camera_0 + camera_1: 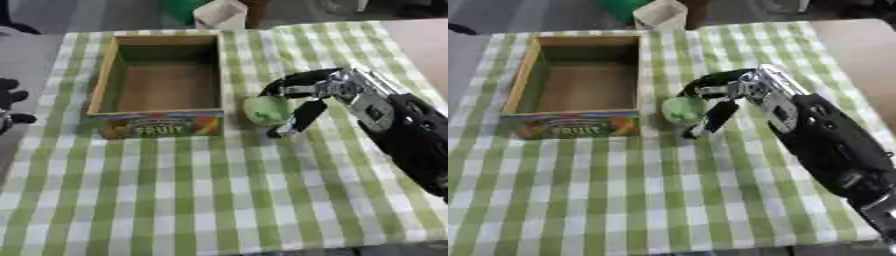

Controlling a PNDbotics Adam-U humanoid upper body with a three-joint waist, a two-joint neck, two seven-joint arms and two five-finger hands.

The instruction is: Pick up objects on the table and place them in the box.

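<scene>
An open wooden box [162,80] sits on a table covered with a green-and-white checked cloth [219,200], and everything else is easiest placed against it. Its front wall carries a colourful label with fruit pictures and the word "FRUIT", and nothing can be seen inside; only its bare brown floor shows. Just beside the box, off the right end of its front wall, is a small round pale green object [266,110], low on the cloth or barely above it; whether it touches the cloth cannot be told. The right hand [306,97] reaches in from the right of the box with its black forearm running toward the lower right corner. Its fingers [289,80] arch over the top of the green object while the thumb [297,120] angles down on the side away from the box, tip near the cloth, so the hand is spread around the object but does not yet grip it. The object stands outside the box, close to its right wall but not over the opening. The left hand [10,102] shows only at the edge well to the left of the box, beyond the cloth, dark fingers relaxed and holding nothing. Behind the box's far right corner, past the table edge, stands a pale carton-like thing [220,14]
</scene>
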